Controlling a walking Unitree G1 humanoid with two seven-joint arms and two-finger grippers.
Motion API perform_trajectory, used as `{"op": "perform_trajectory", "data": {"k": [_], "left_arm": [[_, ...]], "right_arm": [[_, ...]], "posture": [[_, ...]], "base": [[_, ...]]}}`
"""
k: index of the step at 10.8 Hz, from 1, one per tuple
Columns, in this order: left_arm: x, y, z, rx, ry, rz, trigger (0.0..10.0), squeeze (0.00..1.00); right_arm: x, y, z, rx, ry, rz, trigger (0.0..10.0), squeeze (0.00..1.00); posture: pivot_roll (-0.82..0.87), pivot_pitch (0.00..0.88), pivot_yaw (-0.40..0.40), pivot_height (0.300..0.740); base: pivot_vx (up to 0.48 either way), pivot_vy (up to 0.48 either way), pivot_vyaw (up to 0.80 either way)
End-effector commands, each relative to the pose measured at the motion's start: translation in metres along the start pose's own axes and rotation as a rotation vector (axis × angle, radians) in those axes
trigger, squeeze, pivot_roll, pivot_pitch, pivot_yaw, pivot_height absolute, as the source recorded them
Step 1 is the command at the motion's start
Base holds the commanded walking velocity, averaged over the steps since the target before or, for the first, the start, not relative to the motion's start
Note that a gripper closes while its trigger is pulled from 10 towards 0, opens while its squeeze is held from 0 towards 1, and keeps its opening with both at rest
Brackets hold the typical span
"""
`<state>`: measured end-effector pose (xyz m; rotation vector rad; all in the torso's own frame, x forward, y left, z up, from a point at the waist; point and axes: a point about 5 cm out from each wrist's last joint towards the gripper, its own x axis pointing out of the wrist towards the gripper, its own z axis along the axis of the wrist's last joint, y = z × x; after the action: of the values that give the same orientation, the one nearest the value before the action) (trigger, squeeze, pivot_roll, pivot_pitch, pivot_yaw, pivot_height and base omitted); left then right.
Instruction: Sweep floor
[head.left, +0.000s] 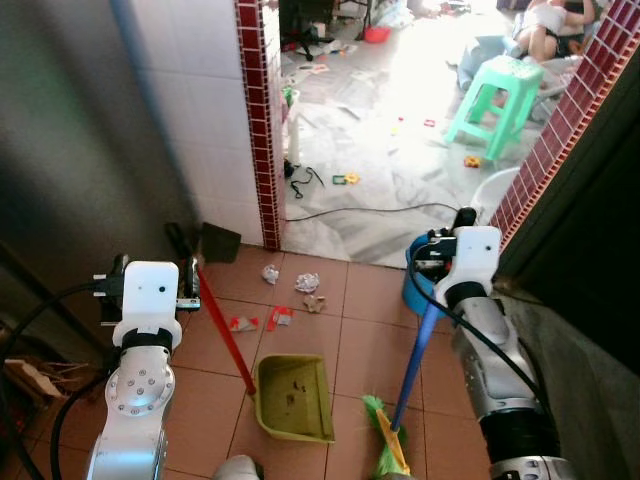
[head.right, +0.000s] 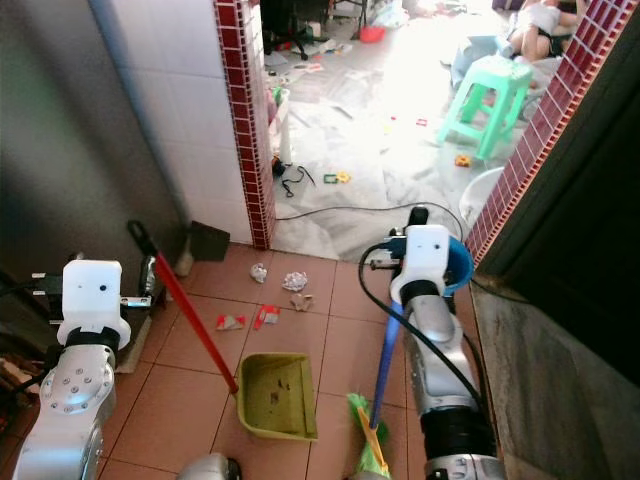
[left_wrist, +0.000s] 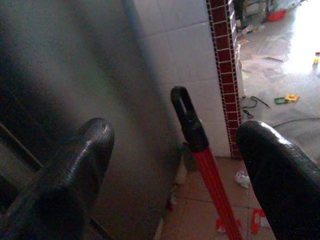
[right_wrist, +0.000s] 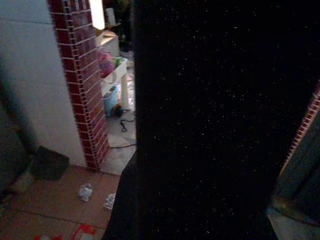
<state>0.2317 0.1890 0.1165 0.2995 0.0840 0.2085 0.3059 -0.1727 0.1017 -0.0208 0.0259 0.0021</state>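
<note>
Two tools up, scraps not yet swept.
R gripper (head.left: 437, 262) gripped broom (head.left: 410, 370) shaft; L gripper (left_wrist: 175, 165) wide, short of dustpan (head.left: 293, 397) handle (head.left: 222, 330). Paper scraps (head.left: 307, 283) lay on floor (head.left: 360, 350) near doorway. Broom prob. light, stiff; hold mid-shaft.

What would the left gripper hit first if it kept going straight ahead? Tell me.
Probably the black looped end of the red dustpan handle, which stands ahead of the open fingers of the left gripper. Past that is the white tiled wall, though depth is hard to judge.
</note>
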Motion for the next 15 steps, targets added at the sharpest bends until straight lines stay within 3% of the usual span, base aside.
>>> {"op": "perform_trajectory", "data": {"k": [1,4,5,8,11,12,13,15], "left_arm": [[0.001,0.003,-0.005,0.0,0.026,0.011,10.0,0.0],[0.009,-0.002,-0.026,-0.04,0.063,-0.027,10.0,0.0],[0.012,-0.002,-0.034,-0.088,0.092,-0.007,10.0,0.0],[0.021,-0.001,-0.043,-0.085,0.093,0.014,10.0,0.0],[0.034,-0.002,-0.047,-0.191,0.075,-0.036,10.0,0.0],[0.037,0.002,-0.051,-0.152,0.074,-0.008,10.0,0.0],[0.037,0.003,-0.054,-0.186,0.083,-0.011,10.0,0.0],[0.034,0.007,-0.058,-0.155,0.072,0.019,10.0,0.0]], "right_arm": [[0.0,-0.002,0.008,0.006,-0.037,-0.008,10.0,0.0],[-0.005,-0.001,0.004,0.016,-0.029,-0.004,10.0,0.0],[-0.009,-0.011,0.008,-0.005,-0.028,-0.016,10.0,0.0],[-0.026,-0.03,0.006,-0.044,-0.004,-0.061,10.0,0.0],[-0.029,-0.024,0.01,-0.065,0.003,-0.013,10.0,0.0],[-0.03,-0.025,0.011,-0.072,0.01,-0.01,10.0,0.0],[-0.03,-0.028,0.011,-0.075,0.013,-0.012,10.0,0.0],[-0.032,-0.034,0.011,-0.086,0.025,-0.025,10.0,0.0]], "posture": [[0.03,0.0,0.006,0.74],[0.02,0.018,0.001,0.74],[0.0,0.035,0.004,0.74],[-0.06,0.078,0.002,0.74],[-0.09,0.086,-0.025,0.74],[-0.09,0.088,-0.028,0.74],[-0.09,0.093,-0.027,0.74],[-0.08,0.096,-0.022,0.74]], "base": [[0.0,0.0,0.0],[0.0,0.0,0.0],[0.0,0.0,0.0],[0.0,0.0,0.0],[0.0,0.0,0.0],[0.0,0.0,0.0],[0.0,0.0,0.0],[0.0,0.0,0.0]]}}
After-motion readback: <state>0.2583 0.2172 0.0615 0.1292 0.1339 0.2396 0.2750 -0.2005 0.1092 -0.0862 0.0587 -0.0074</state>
